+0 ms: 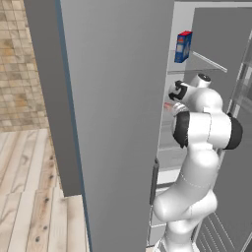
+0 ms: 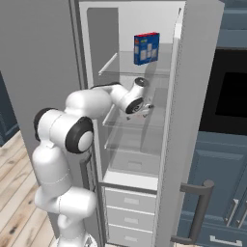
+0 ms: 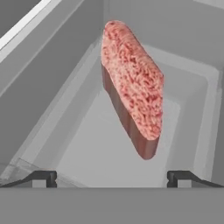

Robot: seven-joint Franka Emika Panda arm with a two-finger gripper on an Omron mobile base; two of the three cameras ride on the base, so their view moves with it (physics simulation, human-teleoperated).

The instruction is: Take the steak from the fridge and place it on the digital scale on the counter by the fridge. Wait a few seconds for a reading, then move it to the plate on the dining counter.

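Gripper (image 3: 112, 178) spread wide before steak (image 3: 132, 85), lying diagonally on fridge (image 2: 144, 164) shelf

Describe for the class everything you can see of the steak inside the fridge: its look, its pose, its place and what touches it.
The steak is a thick oblong slab of raw meat, with a mottled pink and red top face and a darker reddish-brown side. In the hand view it lies slantwise on a pale shelf inside the fridge. The open gripper is short of it, its fingertips apart and not touching the meat. Nothing else touches it that can be seen.
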